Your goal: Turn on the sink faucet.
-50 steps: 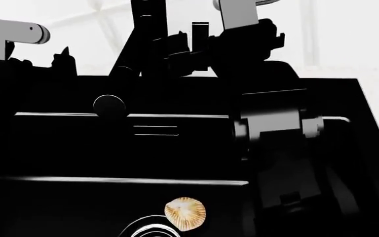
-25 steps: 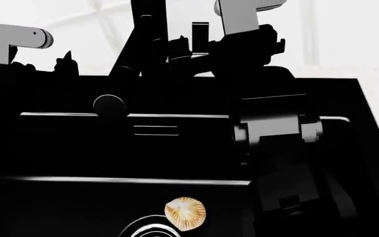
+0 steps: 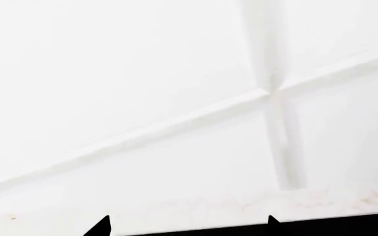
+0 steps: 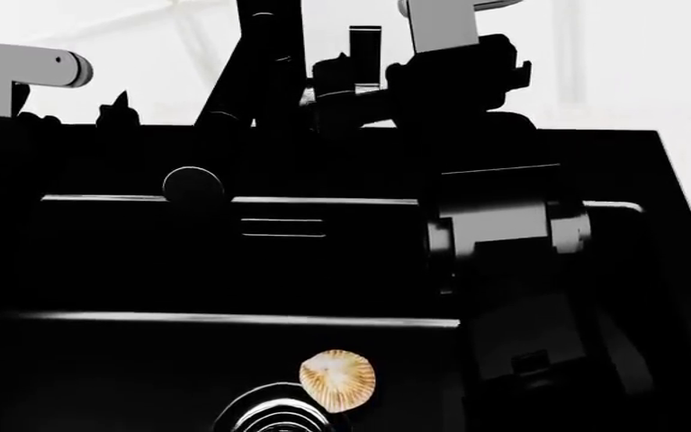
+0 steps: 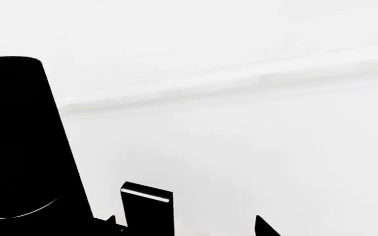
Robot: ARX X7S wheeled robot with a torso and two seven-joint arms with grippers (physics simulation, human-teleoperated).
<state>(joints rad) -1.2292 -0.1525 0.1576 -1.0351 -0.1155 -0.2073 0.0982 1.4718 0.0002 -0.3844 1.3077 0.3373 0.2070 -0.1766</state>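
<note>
The sink faucet (image 4: pixel 264 63) stands matte black at the sink's far rim, and its slim spout slants down to a round nozzle (image 4: pixel 193 185). Its small lever handle (image 4: pixel 365 45) stands upright to the right of the faucet body. My right gripper (image 4: pixel 352 88) is open at the lever. In the right wrist view the lever (image 5: pixel 146 209) stands between the gripper's (image 5: pixel 189 226) fingertips, close to one of them, beside the faucet body (image 5: pixel 18 147). My left gripper (image 4: pixel 82 110) is open and empty at the sink's far left. It faces the white wall in the left wrist view (image 3: pixel 185 225).
The glossy black sink (image 4: pixel 141 270) fills the head view, with a stepped ledge. A tan scallop shell (image 4: pixel 337 380) lies next to the ringed drain (image 4: pixel 267 416). My right forearm (image 4: pixel 502 225) crosses over the basin. A white wall and countertop lie beyond the rim.
The right gripper has edged lower and closer around the lever handle. The head view has shifted slightly, so the sink and shell sit a little higher. The left arm has barely moved.
</note>
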